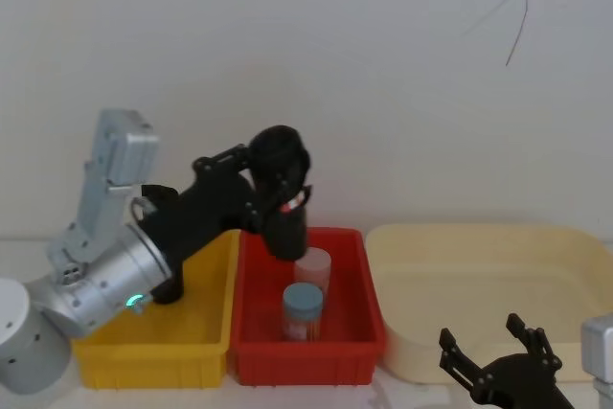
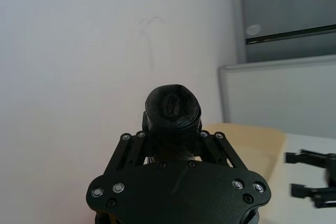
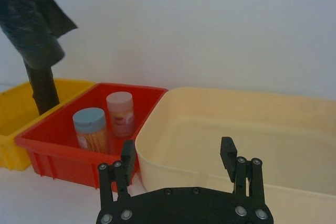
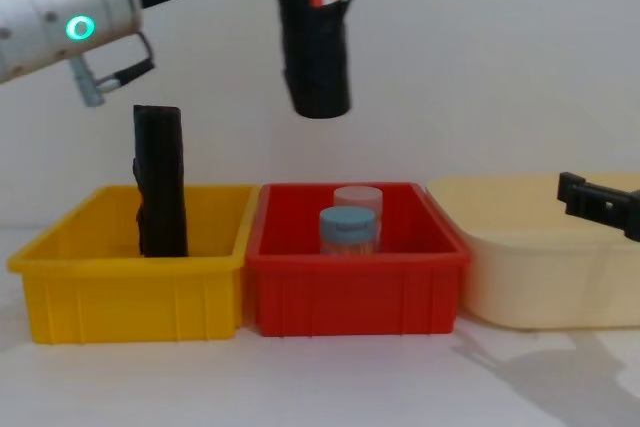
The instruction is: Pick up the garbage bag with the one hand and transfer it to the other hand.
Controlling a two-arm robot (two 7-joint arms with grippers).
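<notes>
Head view: the left gripper is clamped on the garbage bag near its top and holds it upright in the air over the back of the red bin. The right gripper sits low by the cream tub, fingers spread. Left wrist view: the bag's end pokes out between the pinching fingers. Right wrist view: the bag hangs high, well apart from that splayed gripper. Chest view: the bag hangs clear above the red bin, label end up.
</notes>
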